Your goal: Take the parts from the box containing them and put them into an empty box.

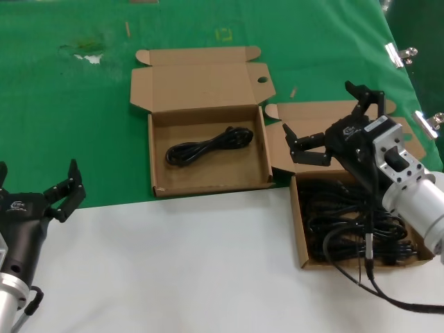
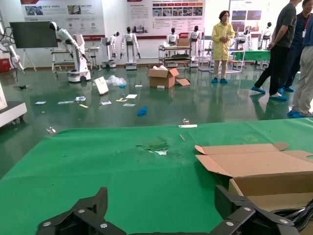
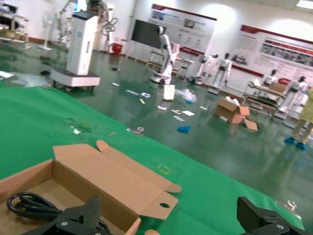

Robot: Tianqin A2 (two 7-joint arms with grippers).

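Observation:
The centre cardboard box (image 1: 208,186) lies open on the green cloth with one black power cord (image 1: 208,146) inside. The right cardboard box (image 1: 300,232) holds a pile of several black cords (image 1: 345,214). My right gripper (image 1: 327,122) is open and empty, hovering over the right box's far end and lid flap. Its wrist view shows the centre box's lid (image 3: 112,178) and the cord (image 3: 27,205) behind its left finger. My left gripper (image 1: 61,191) is open and empty at the near left, parked left of the centre box (image 2: 274,171).
The centre box sits on a green cloth (image 1: 69,125) with a torn patch (image 1: 87,52); a white table top (image 1: 173,263) lies in front. Binder clips (image 1: 399,54) hold the cloth's right edge. A thin robot wire (image 1: 370,246) hangs over the right box.

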